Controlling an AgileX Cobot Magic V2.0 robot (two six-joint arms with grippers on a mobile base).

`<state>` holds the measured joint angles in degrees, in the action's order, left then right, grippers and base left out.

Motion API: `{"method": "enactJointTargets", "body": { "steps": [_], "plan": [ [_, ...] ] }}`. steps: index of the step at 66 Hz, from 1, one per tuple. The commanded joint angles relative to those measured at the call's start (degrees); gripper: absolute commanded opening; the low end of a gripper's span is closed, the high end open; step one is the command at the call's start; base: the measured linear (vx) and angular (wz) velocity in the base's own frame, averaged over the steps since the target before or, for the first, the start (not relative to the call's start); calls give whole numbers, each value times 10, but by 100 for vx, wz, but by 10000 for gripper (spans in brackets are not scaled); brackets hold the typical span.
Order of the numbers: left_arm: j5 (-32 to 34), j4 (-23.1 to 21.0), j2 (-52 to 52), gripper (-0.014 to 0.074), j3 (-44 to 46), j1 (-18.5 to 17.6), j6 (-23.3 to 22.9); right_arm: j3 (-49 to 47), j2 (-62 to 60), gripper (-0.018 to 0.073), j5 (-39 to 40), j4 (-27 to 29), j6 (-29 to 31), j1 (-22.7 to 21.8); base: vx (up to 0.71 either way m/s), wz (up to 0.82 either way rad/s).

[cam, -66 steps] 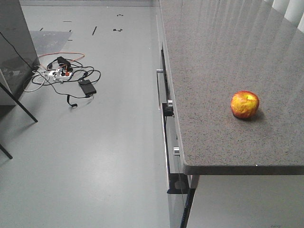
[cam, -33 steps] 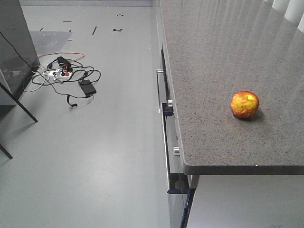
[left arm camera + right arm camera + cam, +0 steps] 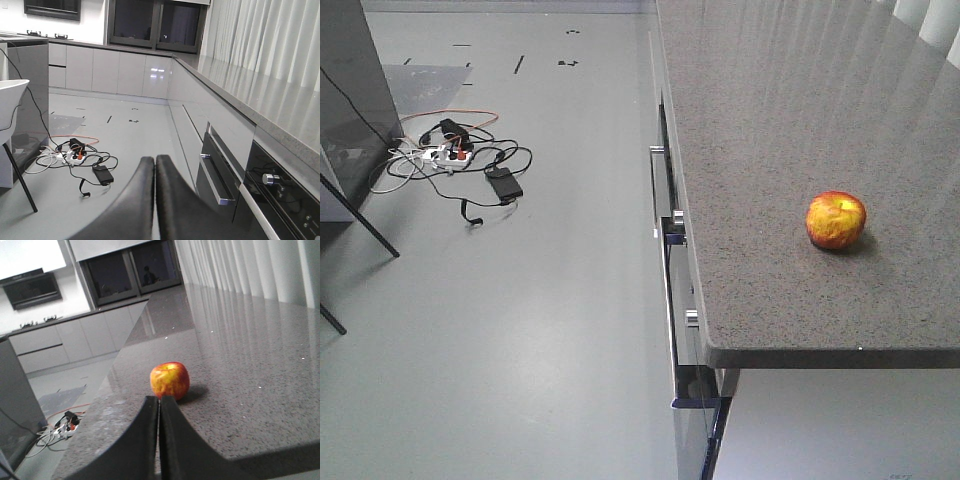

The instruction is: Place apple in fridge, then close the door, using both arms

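The apple (image 3: 836, 220), red with yellow patches, sits upright on the speckled grey counter (image 3: 770, 120), near its front right. In the right wrist view the apple (image 3: 170, 380) lies just beyond my right gripper (image 3: 159, 399), which is shut and empty, apart from the fruit and in front of the counter's near edge. My left gripper (image 3: 155, 159) is shut with nothing in it and hangs over the floor beside the counter's drawers. A tall dark grey block (image 3: 350, 90) stands at the far left; I cannot tell if it is the fridge. No fridge door can be made out. Neither arm shows in the front view.
A tangle of cables with a power strip (image 3: 455, 160) lies on the grey floor at the left. Thin black legs (image 3: 360, 215) slant by the dark block. Drawer fronts with metal handles (image 3: 670, 300) line the counter's side. Curtains (image 3: 260, 270) hang behind the counter.
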<state>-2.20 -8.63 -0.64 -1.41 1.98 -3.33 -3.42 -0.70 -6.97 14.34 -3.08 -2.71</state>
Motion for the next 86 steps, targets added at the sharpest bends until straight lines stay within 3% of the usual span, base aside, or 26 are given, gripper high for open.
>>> {"method": "enactJointTargets", "body": {
  "steps": [1, 10, 15, 28, 35, 44, 52, 69, 78, 86],
  "plan": [
    [42, -4, -9, -7, 11, -1, -5, -82, 25, 29, -24, -8, 38, -1, 0, 0],
    [42, -4, -9, -7, 11, -1, -5, -199, 86, 137, -103, -8, 138, -1, 0, 0],
    [42, -4, -9, -7, 11, -1, -5, -256, 132, 248, -131, -8, 170, -1, 0, 0],
    [42, -4, -9, -7, 11, -1, -5, -336, 234, 603, -134, -17, 185, -1, 0, 0],
    [42, -4, -9, -7, 11, -1, -5, -334, 272, 703, -109, -19, 184, -1, 0, 0],
    [42, -4, -9, -7, 11, -1, -5, -337, 309, 713, -67, -14, 183, -1, 0, 0],
    [42, -4, -9, -7, 11, -1, -5, -381, 363, 708, -80, -14, 189, -1, 0, 0],
    [42, -4, -9, -7, 11, -1, -5, -566, 561, 692, -159, -1, 195, -1, 0, 0],
    [42, -4, -9, -7, 11, -1, -5, -646, 669, 685, -200, 32, 216, -1, 0, 0],
    [42, -4, -9, -7, 11, -1, -5, -695, 757, 679, -197, 56, 233, -1, 0, 0]
  ]
}}
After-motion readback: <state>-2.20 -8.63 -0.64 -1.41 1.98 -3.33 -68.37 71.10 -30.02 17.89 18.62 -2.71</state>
